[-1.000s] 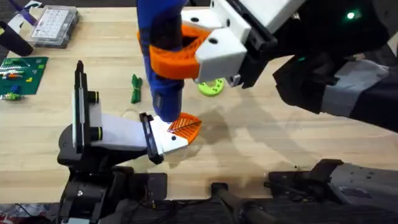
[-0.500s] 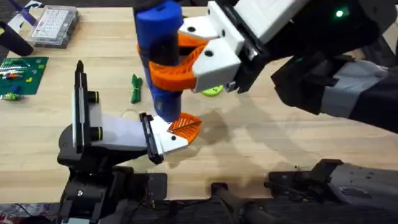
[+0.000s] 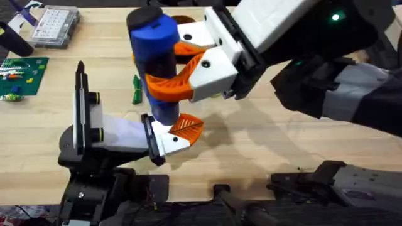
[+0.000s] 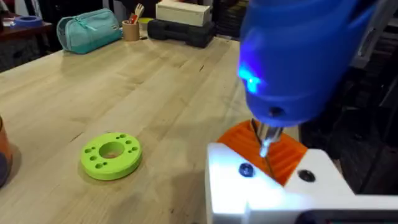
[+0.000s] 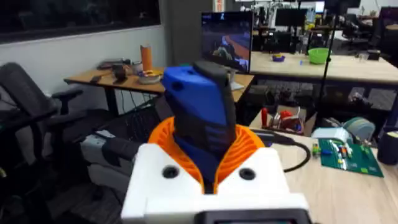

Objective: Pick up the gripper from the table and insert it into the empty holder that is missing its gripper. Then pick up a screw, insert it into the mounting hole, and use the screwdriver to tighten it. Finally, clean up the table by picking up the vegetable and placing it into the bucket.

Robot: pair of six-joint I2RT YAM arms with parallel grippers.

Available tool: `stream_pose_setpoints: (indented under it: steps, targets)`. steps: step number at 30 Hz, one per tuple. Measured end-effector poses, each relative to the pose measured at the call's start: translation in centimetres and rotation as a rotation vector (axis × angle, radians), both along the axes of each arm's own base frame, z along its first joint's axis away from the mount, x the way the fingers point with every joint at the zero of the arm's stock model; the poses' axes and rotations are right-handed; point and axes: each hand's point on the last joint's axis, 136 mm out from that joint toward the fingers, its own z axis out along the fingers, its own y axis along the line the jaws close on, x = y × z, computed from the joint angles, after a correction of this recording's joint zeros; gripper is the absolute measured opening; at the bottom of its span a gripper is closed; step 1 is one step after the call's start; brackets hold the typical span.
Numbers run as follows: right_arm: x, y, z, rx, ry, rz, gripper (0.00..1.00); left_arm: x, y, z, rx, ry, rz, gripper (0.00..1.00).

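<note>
My right gripper (image 3: 171, 69) is shut on the blue screwdriver (image 3: 154, 44), its orange pads wrapped round the barrel (image 5: 202, 118). The screwdriver stands nearly upright, leaning left at the top. Its thin metal tip (image 4: 264, 146) comes down between two screw heads on the white gripper piece with the orange ribbed pad (image 4: 273, 180). That piece sits at the end of my left gripper (image 3: 179, 133), low over the table (image 3: 264, 144). The dark green vegetable (image 3: 137, 89) lies on the wood left of the screwdriver. An orange-brown bucket (image 4: 3, 149) shows at one edge of the left wrist view.
A lime green disc with a hole (image 4: 112, 155) lies beside the work spot. A clear parts box (image 3: 56, 25) and a green circuit board (image 3: 22, 75) sit at the far left. Bare wood stretches to the right of the left gripper.
The right gripper has swung the screwdriver's top leftward and tilted it more, while the tip stays at the white piece. The left arm has not moved.
</note>
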Motion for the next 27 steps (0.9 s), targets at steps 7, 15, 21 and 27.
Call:
stream_pose_setpoints:
  steps: [7,15,21,27]
  targets:
    - [0.28,0.25,-0.58,-0.013,0.002,-0.004,0.055,0.0,0.0,0.0,0.0,0.0,0.0,0.019]
    - [0.44,0.38,-1.02,-0.025,0.0,-0.009,0.054,0.0,0.0,0.0,0.0,0.0,0.0,0.019]
    - [0.44,0.38,-1.03,-0.023,-0.005,-0.01,0.053,0.0,0.0,0.0,0.0,0.0,0.0,0.02]
    - [0.44,0.38,-1.03,-0.022,-0.007,-0.01,0.055,0.0,0.0,0.0,0.0,0.0,0.0,0.019]
